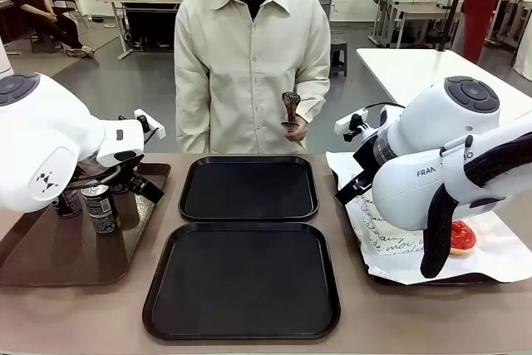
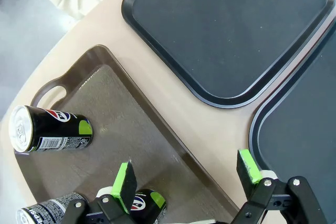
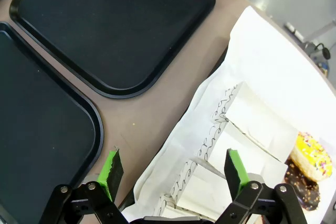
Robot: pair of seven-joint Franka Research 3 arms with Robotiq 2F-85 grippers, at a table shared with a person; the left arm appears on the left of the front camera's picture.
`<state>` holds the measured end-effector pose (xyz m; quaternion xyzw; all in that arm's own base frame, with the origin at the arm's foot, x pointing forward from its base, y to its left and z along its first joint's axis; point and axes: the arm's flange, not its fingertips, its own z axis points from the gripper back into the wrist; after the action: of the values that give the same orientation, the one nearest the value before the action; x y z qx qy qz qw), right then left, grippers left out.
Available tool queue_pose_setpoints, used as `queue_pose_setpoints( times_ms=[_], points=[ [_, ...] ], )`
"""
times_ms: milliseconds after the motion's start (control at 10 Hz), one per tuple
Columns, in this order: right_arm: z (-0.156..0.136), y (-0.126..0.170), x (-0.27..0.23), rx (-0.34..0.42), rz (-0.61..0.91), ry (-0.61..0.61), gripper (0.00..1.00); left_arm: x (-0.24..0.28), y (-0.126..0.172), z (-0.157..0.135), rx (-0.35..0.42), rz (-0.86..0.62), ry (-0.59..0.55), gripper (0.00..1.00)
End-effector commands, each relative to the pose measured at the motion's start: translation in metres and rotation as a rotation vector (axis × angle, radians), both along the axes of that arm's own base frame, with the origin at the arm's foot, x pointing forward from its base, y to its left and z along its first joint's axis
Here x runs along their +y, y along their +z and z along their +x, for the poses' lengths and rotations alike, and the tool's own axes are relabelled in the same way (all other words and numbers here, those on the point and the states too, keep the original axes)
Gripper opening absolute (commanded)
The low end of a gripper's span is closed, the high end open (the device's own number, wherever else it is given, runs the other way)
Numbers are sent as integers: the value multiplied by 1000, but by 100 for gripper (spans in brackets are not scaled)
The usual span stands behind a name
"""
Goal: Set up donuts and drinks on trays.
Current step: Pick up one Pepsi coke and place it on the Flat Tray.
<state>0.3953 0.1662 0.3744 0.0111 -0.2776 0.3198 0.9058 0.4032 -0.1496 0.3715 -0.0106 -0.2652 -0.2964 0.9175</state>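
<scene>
As left jaws stand wide, can [image 2: 149,207] sits just inside 1 green pad [image 2: 124,179].

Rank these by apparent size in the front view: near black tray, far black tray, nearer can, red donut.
1. Near black tray.
2. Far black tray; farther off, so possibly the same size.
3. Nearer can.
4. Red donut, partly hidden, so unsure against the can.

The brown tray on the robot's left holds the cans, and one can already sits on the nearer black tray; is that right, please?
Not quite: the nearer black tray has nothing on it, as the front view shows. The brown tray on the robot's left does hold the cans.
</scene>
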Motion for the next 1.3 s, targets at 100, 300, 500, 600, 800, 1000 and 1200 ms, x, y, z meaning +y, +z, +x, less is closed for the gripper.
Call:
queue_pose_setpoints(
  times_ms=[100,300,500,600,800,1000,1200],
  points=[
    [0,0,0,0,0,0,100,0,0,0,0,0,0,100],
    [0,0,0,0,0,0,100,0,0,0,0,0,0,100],
    [-14,16,0,-8,-27,-28,100,1,17,-10,-2,50,-17,100],
    [-40,29,-3,35,-76,-24,100,6,35,-33,3,46,-70,100],
    [-92,44,-15,56,-193,23,100,18,58,-68,74,105,-137,100],
    [-166,48,-27,56,-242,98,100,35,67,-111,119,157,-225,100],
    [-216,35,-38,40,-258,162,100,52,63,-143,99,220,-217,100]
  ],
)
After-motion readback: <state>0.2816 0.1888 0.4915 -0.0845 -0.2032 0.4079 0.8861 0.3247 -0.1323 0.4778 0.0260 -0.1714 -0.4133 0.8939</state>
